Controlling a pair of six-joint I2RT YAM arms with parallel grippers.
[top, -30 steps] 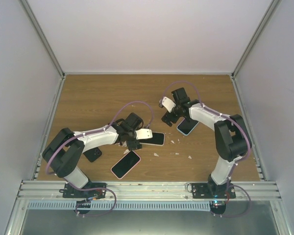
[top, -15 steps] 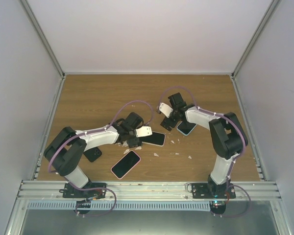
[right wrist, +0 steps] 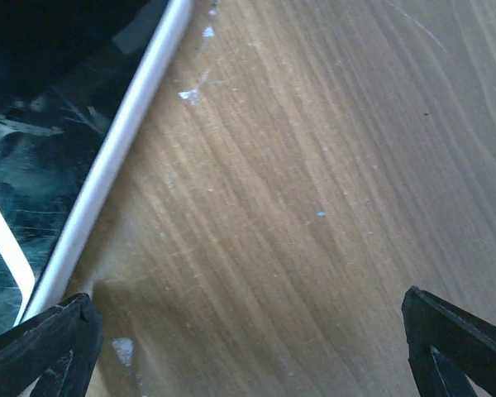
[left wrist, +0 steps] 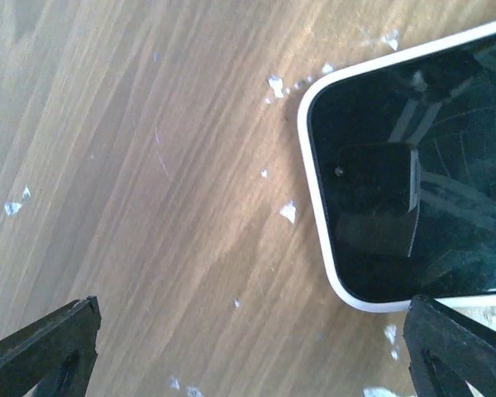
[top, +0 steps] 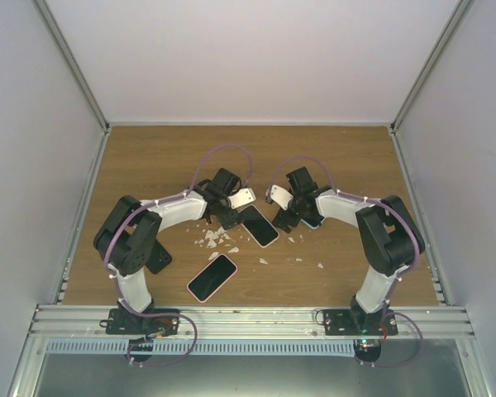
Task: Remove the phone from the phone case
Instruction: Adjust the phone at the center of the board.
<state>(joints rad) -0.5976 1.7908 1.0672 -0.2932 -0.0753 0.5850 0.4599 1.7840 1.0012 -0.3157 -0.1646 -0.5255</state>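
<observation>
Top external view: the left hand and the right hand are hovering low over the tabletop, each with its fingers spread wide and gripping nothing. The phone, screen up and white-rimmed, is lying between the two hands, just beside each. A pink-rimmed phone is lying behind the left hand, toward the arm bases. White scraps are lying just beside that hand.

Left wrist view: the left hand is gaping over bare wood. The phone is lying ahead and to the hand's right, untouched, with the phone case wrapping its rounded corner.

Right wrist view: the right hand is likewise gaping. A white-edged screen is lying ahead-left; which phone it belongs to cannot be told.

Handling note, as judgement: the first grip is being lined up. One hand should be pinning the case rim while the other is hooking a finger under a corner lip, peeling rather than dragging.
</observation>
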